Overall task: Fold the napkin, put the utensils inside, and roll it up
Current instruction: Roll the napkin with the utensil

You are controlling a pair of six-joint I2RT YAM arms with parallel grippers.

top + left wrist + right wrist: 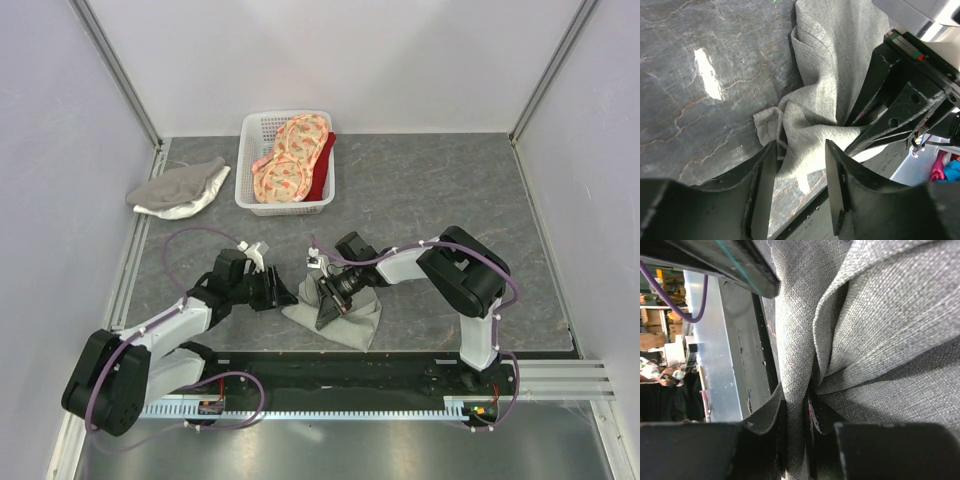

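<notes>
Between the right gripper's [796, 407] fingers [771, 412] a thin fold of the napkin [880, 340] is pinched tight. The jaws stand nearly closed on it, and the cloth fans out from the pinch in deep creases that fill most of that wrist view. What lies under those creases is hidden. At the left of the same view a purple cable [699, 295] and a pale rail [715, 350] show, with blurred clutter beyond them that is too dim to name.

The left gripper [801, 160] has its fingers [765, 182] apart, one on either side of a bunched ridge of the napkin. The cloth seems to span the gap, but whether the pads press on it cannot be told from this angle. Just beyond, the right gripper's black fingers come down into the same bunch, their tips buried in the folds.

From above, the napkin lies crumpled on the table [430, 190] near its front edge, between the two arms. The right gripper covers its middle and the left gripper sits at its left edge, so only its lower right part shows clear. Well apart, at the far side, a basket [285, 206] holds orange-pink cloths [290, 160] beside a red cloth [324, 170] that is partly hidden. A grey-and-white cloth [180, 187] lies to the basket's left.
</notes>
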